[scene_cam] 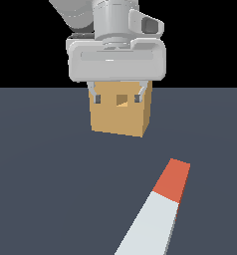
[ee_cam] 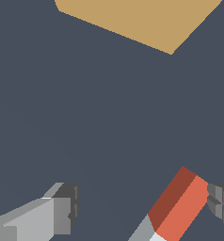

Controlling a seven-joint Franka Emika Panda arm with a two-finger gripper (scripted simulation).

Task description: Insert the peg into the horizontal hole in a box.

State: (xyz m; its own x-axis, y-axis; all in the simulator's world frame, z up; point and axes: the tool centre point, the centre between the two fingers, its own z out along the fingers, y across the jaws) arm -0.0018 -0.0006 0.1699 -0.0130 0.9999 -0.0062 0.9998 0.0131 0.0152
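Observation:
The peg (scene_cam: 158,211) lies flat on the dark floor, pale grey-white with its orange-red end pointing toward the box. The tan box (scene_cam: 119,117) stands further back, its small square hole (scene_cam: 122,100) facing the camera. My gripper (scene_cam: 117,98) hangs open and empty in front of the box's upper part, high above the floor and apart from the peg. In the wrist view the gripper (ee_cam: 142,207) is open; the peg's orange-red end (ee_cam: 180,207) sits between the fingers, close to one fingertip (ee_cam: 220,200). The box's lower front shows at the edge.
The dark grey floor (scene_cam: 51,174) spreads all around the box and the peg. Nothing else stands on it.

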